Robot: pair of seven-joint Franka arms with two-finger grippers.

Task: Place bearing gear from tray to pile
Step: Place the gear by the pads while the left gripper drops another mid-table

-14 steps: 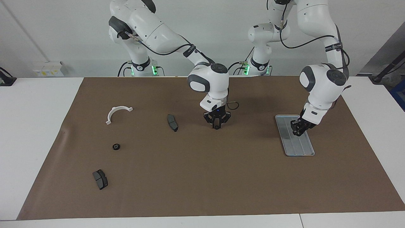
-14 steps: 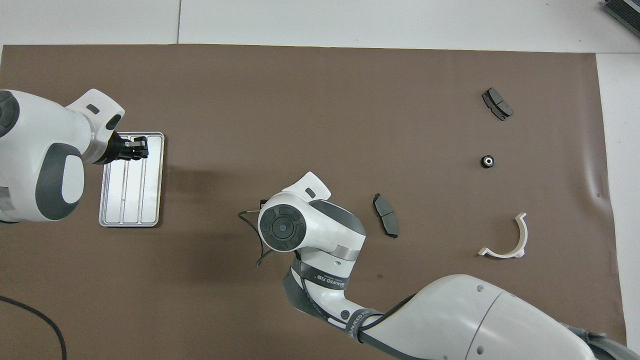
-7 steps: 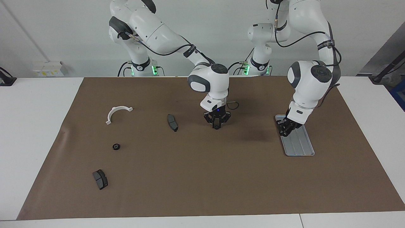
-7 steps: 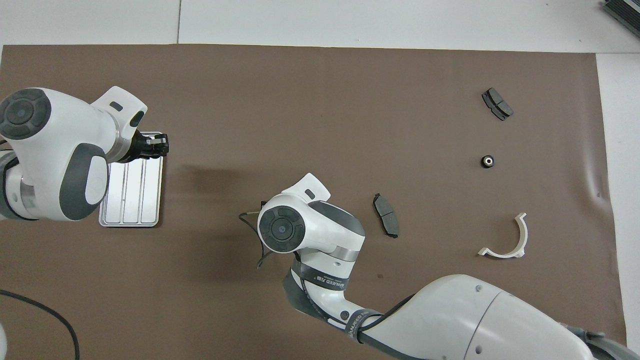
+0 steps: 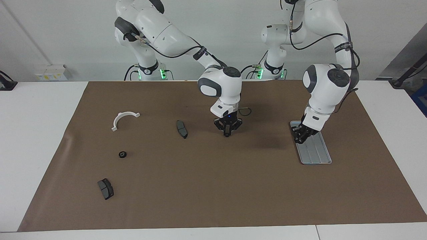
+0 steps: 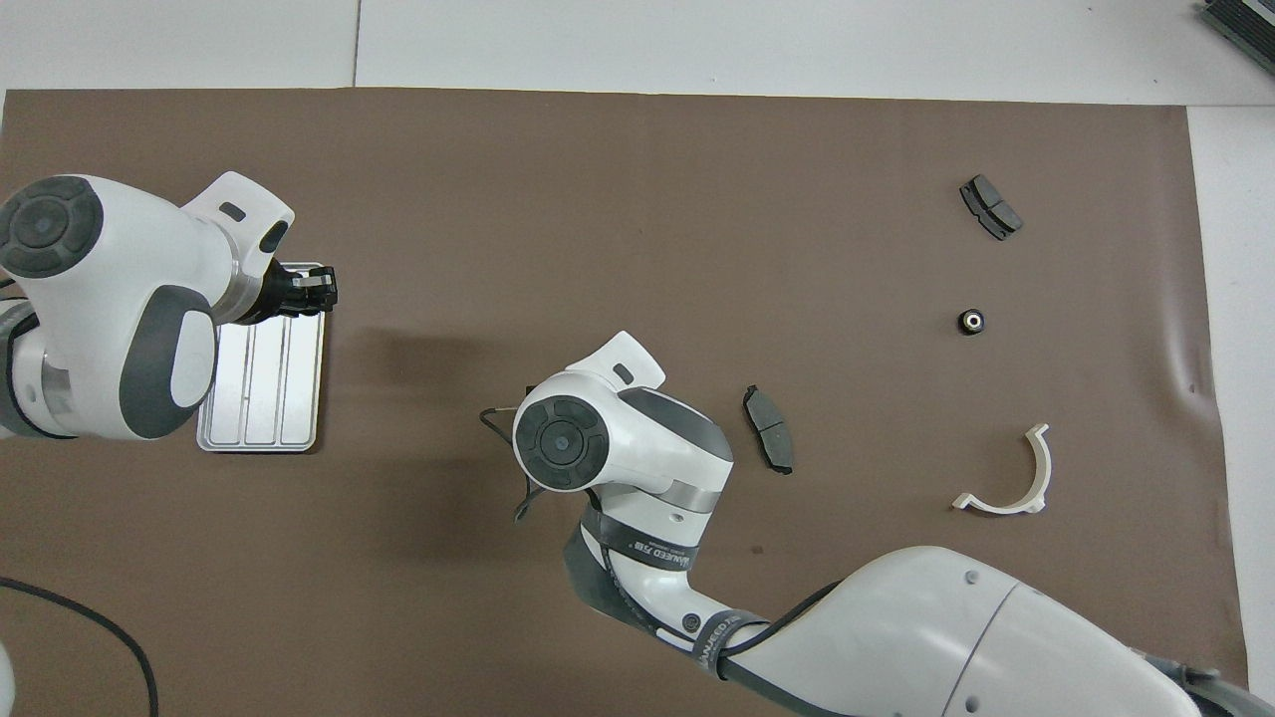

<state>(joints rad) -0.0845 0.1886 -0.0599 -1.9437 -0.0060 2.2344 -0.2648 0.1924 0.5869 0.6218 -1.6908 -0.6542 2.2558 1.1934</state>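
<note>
Brown mat (image 5: 213, 186): my left gripper (image 5: 299, 140) over tray (image 5: 317, 155) edge, fingers indistinct; my right gripper (image 5: 227, 134) partly open, mid-mat. One gear (image 5: 122, 154) in pile; tray shows none.

In the overhead view the right gripper (image 5: 227, 132) is hidden under its own wrist, part of the tray (image 6: 261, 398) is covered by the left arm, and whether anything is pinched by the left gripper (image 6: 321, 291) cannot be told.

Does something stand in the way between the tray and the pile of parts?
Yes. The right claw, partly open, hangs over the mat between the tray and the pile. Nothing else lies between them.
</note>
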